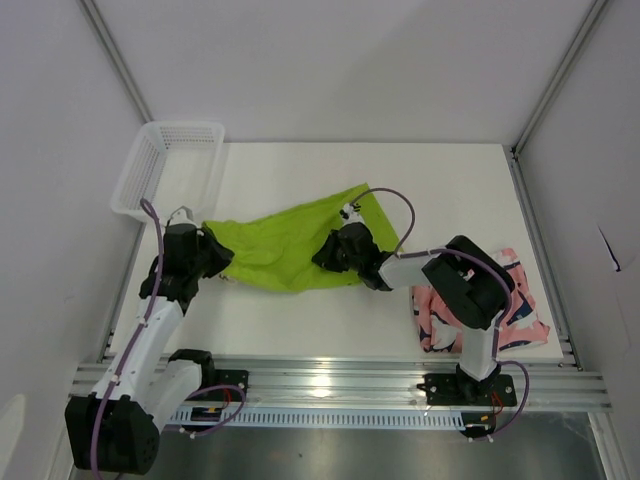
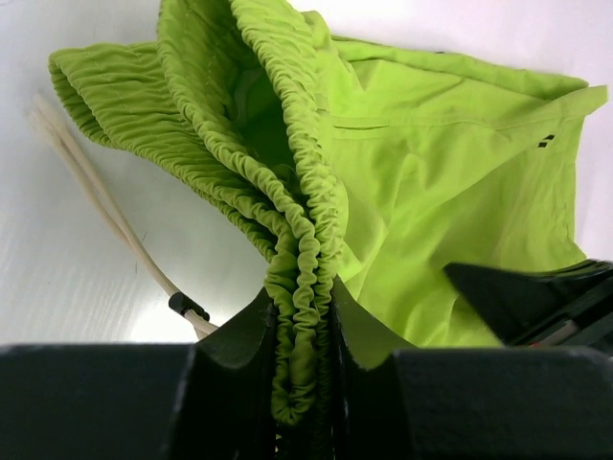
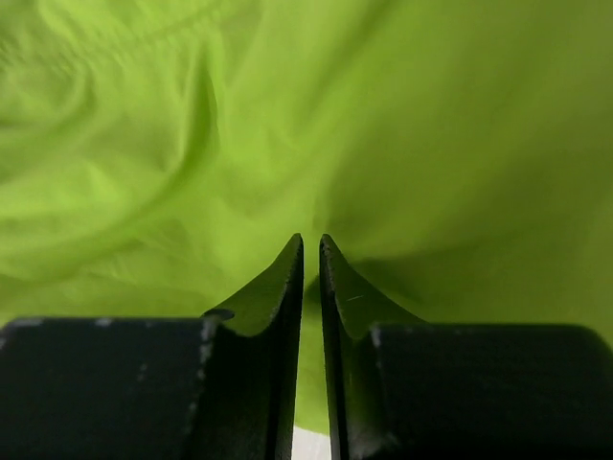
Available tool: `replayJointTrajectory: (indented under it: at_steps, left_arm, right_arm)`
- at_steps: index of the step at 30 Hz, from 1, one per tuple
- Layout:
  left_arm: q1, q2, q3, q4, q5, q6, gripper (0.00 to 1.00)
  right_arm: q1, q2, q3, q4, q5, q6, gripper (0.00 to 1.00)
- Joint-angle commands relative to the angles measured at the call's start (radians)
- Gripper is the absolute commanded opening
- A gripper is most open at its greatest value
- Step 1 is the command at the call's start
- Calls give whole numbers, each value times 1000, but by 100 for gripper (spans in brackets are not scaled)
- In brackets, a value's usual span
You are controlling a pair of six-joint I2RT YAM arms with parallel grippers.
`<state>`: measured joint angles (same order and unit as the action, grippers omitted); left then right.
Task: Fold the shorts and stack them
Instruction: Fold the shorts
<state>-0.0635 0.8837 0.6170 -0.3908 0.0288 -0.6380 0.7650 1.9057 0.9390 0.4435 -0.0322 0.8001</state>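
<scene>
green shorts [image 1: 285,245] lie mid-table, their small dark logo [image 2: 546,141] unreadable. left gripper [image 2: 305,287], reaching from 9 o'clock, pinches the waistband [image 2: 308,216]. right gripper [image 3: 311,241], from 3 o'clock, has its fingers nearly together; i cannot tell if they grip. pink shorts [image 1: 520,305] sit at 4 o'clock.

Lime green shorts [image 1: 285,245] lie rumpled, stretched out at centre — pink printed shorts [image 1: 522,318] sit folded, well apart, front right.

Open tabletop [image 1: 440,175] beyond green shorts [image 1: 275,245], basket [image 1: 165,170] blocking far-left corner, pink shorts [image 1: 525,310] seemingly crowding near-right edge
</scene>
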Motion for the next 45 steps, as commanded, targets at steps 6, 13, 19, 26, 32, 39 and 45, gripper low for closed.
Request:
replayJointTrajectory:
  at_steps: [6,13,19,26,32,39,45]
  left_arm:
    - [-9,-43,52,-23,-21,8,2]
    - [-9,-66,61,24,39,61,1]
    - [-9,-54,150,-62,20,115,1]
    - [-22,-16,227,-118,59,167,1]
    - [-82,43,275,-147,33,195,1]
    - [-154,133,401,-221,-23,241,0]
    - [-220,199,500,-319,-124,285,0]
  right_arm:
    - [71,-50,-94,80,112,-1,11]
    - [128,5,-75,61,124,-1,9]
    - [191,64,-25,43,135,5,9]
    - [241,127,52,8,117,10,9]
    - [257,167,124,-19,80,24,9]
    - [295,204,179,-69,86,25,10]
    - [292,246,202,-68,45,65,10]
